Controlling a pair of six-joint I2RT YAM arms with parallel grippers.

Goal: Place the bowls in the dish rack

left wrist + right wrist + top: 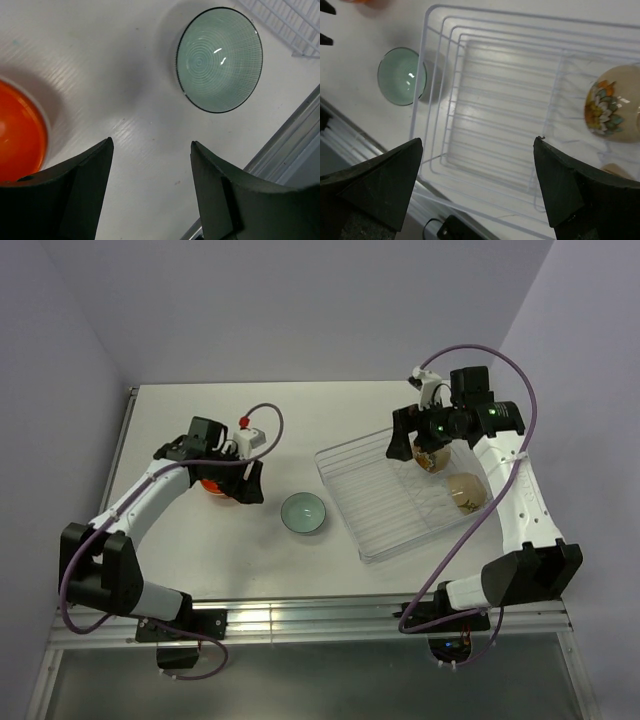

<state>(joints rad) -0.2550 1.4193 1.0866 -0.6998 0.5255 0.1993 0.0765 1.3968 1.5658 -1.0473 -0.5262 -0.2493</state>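
The clear dish rack [385, 510] lies right of centre and holds two cream bowls: one with a flower pattern [432, 460] and a green-patterned one [466, 492]. A pale mint green bowl [302, 512] sits on the table left of the rack. An orange-red bowl [212, 486] sits further left, partly under my left arm. My left gripper [245, 483] is open and empty beside the orange-red bowl [17, 140], with the mint bowl [220, 59] ahead. My right gripper [418, 447] is open and empty above the rack [485, 105], left of the flowered bowl [614, 111].
The table's near metal rail [320, 620] runs along the front. A corner of the rack [295, 22] shows in the left wrist view. The mint bowl [401, 76] sits just outside the rack's edge in the right wrist view. Grey walls surround the table.
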